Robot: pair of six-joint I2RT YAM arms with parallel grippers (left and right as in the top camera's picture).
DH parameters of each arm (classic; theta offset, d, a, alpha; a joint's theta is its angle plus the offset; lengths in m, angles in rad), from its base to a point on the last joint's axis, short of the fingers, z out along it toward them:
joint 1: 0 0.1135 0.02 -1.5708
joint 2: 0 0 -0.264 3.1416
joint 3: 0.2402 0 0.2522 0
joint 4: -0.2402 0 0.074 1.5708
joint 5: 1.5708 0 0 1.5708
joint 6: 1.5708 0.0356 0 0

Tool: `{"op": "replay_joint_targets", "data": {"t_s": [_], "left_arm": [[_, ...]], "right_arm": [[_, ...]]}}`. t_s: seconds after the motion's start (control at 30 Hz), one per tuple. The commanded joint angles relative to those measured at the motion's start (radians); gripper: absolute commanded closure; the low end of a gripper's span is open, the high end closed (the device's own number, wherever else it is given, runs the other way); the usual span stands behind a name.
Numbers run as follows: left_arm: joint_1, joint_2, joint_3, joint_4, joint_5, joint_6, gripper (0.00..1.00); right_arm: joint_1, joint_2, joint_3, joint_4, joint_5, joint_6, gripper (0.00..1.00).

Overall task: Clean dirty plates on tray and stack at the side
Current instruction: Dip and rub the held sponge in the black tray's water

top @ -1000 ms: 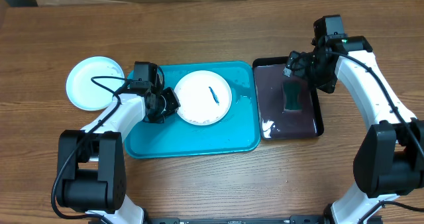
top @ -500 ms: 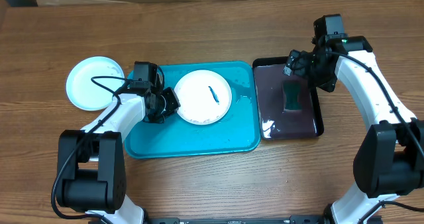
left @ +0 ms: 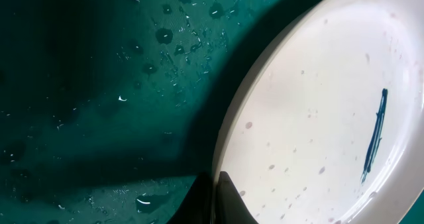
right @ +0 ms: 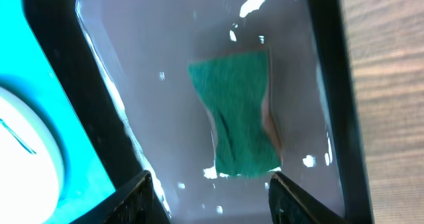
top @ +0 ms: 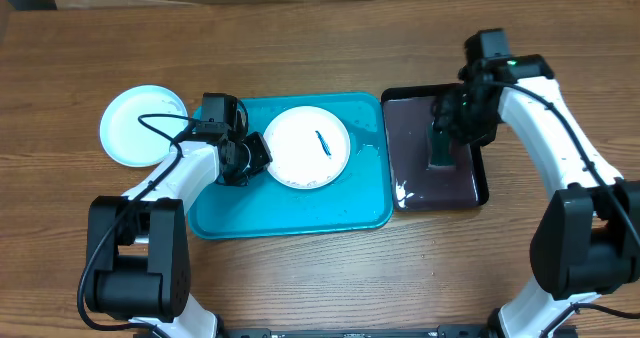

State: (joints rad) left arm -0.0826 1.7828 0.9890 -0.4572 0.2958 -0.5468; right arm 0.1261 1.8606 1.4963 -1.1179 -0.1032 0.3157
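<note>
The right end effector (right: 209, 197) has moved across toward the rectangular green sponge (right: 235, 118). Its fingers have narrowed but stand spread well above it, not pinching. So wiping, I judge, can begin soon. The walls of the glossy black tray (right: 328, 85) are close on both sides. The left end effector (left: 213, 194), unmoved, pinches the rim of the smeared white round plate (top: 300, 153) in the large turquoise plastic tray (top: 300, 213). A pale round plate (top: 140, 126) lies on the wooden desk (top: 320, 38), close beside the turquoise tray.

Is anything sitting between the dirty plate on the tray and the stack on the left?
Only the left gripper, shut on the plate's left rim, and the tray's raised edge; no loose object shows before the stack.
</note>
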Motion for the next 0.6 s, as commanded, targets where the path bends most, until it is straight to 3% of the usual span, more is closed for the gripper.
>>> {"op": "replay_joint_targets", "data": {"t_s": [0.0, 0.57], "left_arm": [[0.004, 0.012, 0.014, 0.0, 0.011, 0.02, 0.96], [0.004, 0.012, 0.014, 0.0, 0.012, 0.024, 0.96]], "right_arm": [[0.048, -0.019, -0.019, -0.025, 0.145, -0.017, 0.42], [0.071, -0.018, -0.383, 0.407, 0.169, -0.036, 0.41]]}}
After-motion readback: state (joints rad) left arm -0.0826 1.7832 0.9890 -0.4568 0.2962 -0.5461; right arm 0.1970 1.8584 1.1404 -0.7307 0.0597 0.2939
